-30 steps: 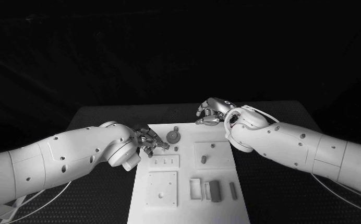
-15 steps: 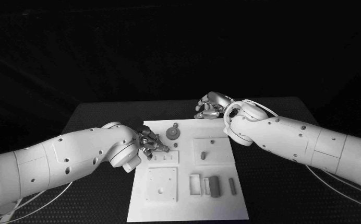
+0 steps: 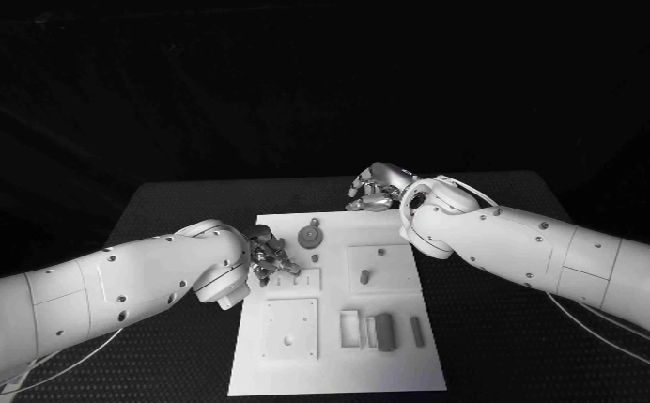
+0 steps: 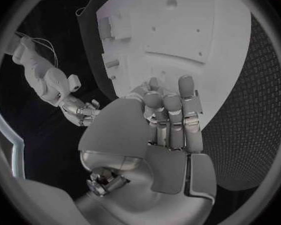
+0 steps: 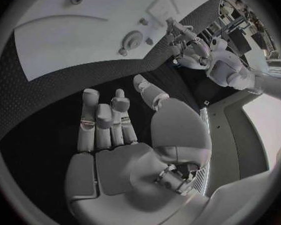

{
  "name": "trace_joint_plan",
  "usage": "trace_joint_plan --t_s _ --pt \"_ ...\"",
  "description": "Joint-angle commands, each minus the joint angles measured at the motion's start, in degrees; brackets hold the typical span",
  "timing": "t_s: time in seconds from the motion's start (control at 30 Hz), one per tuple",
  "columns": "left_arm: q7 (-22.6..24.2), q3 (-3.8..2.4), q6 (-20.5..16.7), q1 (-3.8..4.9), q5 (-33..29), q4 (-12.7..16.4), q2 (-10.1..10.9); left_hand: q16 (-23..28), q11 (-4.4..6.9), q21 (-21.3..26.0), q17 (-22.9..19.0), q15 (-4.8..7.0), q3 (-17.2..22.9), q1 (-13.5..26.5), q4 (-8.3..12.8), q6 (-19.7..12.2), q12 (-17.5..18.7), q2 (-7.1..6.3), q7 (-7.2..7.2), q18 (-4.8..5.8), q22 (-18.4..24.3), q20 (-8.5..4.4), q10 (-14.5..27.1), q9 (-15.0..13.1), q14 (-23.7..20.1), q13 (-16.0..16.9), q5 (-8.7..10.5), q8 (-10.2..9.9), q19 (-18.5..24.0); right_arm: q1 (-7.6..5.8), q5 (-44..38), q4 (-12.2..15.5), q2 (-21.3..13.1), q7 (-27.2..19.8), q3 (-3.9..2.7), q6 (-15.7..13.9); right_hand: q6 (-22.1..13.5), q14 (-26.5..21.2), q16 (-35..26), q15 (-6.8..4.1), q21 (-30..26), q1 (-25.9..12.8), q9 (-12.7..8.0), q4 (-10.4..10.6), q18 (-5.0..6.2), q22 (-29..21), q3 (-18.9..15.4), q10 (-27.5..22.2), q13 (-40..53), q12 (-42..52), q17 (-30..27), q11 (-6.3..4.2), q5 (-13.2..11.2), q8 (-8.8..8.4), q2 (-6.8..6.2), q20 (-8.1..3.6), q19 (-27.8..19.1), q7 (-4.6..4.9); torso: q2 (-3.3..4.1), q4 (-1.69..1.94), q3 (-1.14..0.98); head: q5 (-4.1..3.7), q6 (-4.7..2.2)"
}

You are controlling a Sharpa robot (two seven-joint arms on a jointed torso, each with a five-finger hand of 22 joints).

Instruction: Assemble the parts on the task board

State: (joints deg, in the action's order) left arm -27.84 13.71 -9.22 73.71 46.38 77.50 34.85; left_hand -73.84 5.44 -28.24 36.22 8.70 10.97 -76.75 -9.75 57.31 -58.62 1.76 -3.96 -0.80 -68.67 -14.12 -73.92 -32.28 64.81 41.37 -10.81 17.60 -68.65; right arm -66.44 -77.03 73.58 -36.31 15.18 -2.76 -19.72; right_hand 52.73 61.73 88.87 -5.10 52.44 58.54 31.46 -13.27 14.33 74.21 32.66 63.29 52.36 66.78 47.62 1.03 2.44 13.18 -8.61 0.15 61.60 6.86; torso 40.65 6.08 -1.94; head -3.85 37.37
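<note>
The white task board [image 3: 339, 365] lies lengthwise in the middle of the table. A round grey part [image 3: 312, 234] sits near its far end. A short peg [image 3: 363, 277] stands in the square plate beside it, and grey bars [image 3: 385, 333] lie nearer me. My left hand [image 3: 267, 257] hovers at the board's left edge, by the small plate with pegs [image 3: 294, 281]. Its fingers [image 4: 172, 110] are curled together with the thumb against them, and what lies between is hidden. My right hand [image 3: 373, 187] hangs over the black table just past the board's far edge, its fingers [image 5: 103, 120] loosely bent and holding nothing.
A plate with holes [image 3: 290, 328] fills the board's near-left part. Black table [image 3: 502, 347] lies on both sides of the board. My two white forearms flank the board, and the right one overhangs its far right corner.
The whole view has shifted a little. My left hand has slid slightly nearer me along the board's left edge. The right hand has hardly moved.
</note>
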Motion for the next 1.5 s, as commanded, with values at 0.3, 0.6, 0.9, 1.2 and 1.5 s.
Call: trace_joint_plan --t_s 0.3,0.6,0.9,1.2,1.5 --pt "-0.98 -0.04 2.13 -0.14 6.0 0.21 -0.33 -0.74 0.99 -0.41 -0.3 0.1 1.53 2.62 2.69 11.74 -0.37 1.1 4.13 -0.26 -0.71 -0.08 0.02 -7.9 0.79 0.34 -0.77 3.08 -0.67 -0.03 0.14 0.37 -0.01 -0.49 -0.04 0.87 -0.51 0.08 -0.23 0.19 -0.24 0.2 0.0 0.03 0.67 0.02 0.01 -0.32 -0.09 -0.01 0.03 0.13 0.33 -0.03 0.18 -0.03 -0.4 0.8 0.0 0.0 -0.07 0.0 0.3" --pt "-1.3 -0.05 2.92 -0.48 6.64 -0.12 -0.95 -1.28 1.12 0.35 -1.28 0.03 14.74 21.31 19.46 12.33 -0.06 2.7 4.05 -0.08 -2.18 0.09 -0.47 -8.83 1.14 0.78 -1.57 2.56 -1.75 -0.03 0.1 0.43 -0.03 -0.49 -0.04 1.01 -0.54 0.04 -0.24 0.2 -0.24 0.38 0.0 -0.15 0.67 0.04 0.01 -0.36 -0.11 0.0 0.04 0.14 0.33 -0.05 0.29 -0.03 -0.44 0.8 0.0 0.01 -0.04 -0.04 0.43" --pt "-1.38 -0.05 3.38 -0.78 8.86 -0.25 -1.21 -1.59 1.01 0.5 -1.54 -0.12 19.82 28.28 23.87 12.57 -0.1 3.09 4.12 -0.15 -2.82 0.07 -0.86 -9.26 1.45 0.92 -0.07 2.52 -2.63 -0.03 0.1 0.45 -0.09 -0.41 -0.04 1.27 -0.56 0.01 -0.24 0.21 -0.24 0.46 0.0 -0.27 0.67 0.05 -0.02 -0.4 -0.12 0.01 0.04 0.16 0.33 -0.05 0.45 -0.01 -0.48 0.82 -0.02 0.03 -0.02 -0.21 0.49" --pt "-1.43 -0.05 3.28 -0.96 11.41 -0.47 -1.38 -1.64 1.0 0.58 -1.64 -0.12 20.97 29.43 24.77 12.57 -0.06 3.16 4.12 -0.17 -3.01 0.09 -0.94 -9.41 1.51 0.93 -0.09 2.51 -2.84 -0.03 0.1 0.5 -0.11 -0.42 -0.05 1.28 -0.56 0.0 -0.24 0.22 -0.24 0.41 0.01 -0.27 0.67 0.06 -0.07 -0.41 -0.13 0.01 0.04 0.17 0.33 -0.05 0.54 0.02 -0.49 0.83 0.0 0.04 -0.01 -0.26 0.51" --pt "-0.91 -0.05 1.71 -1.53 13.74 -0.57 -1.66 -1.65 1.0 0.62 -1.68 -0.13 21.36 29.64 25.12 12.57 -0.03 3.1 4.12 -0.19 -3.08 0.09 -0.95 -9.46 1.53 0.92 -0.13 2.51 -2.89 -0.03 0.13 0.49 -0.2 -0.46 -0.05 1.28 -0.57 -0.03 -0.25 0.24 -0.25 0.23 0.01 -0.2 0.67 0.07 -0.18 -0.43 -0.14 0.02 0.05 0.18 0.33 -0.05 0.66 0.06 -0.52 0.84 -0.03 0.08 0.02 -0.36 0.55"
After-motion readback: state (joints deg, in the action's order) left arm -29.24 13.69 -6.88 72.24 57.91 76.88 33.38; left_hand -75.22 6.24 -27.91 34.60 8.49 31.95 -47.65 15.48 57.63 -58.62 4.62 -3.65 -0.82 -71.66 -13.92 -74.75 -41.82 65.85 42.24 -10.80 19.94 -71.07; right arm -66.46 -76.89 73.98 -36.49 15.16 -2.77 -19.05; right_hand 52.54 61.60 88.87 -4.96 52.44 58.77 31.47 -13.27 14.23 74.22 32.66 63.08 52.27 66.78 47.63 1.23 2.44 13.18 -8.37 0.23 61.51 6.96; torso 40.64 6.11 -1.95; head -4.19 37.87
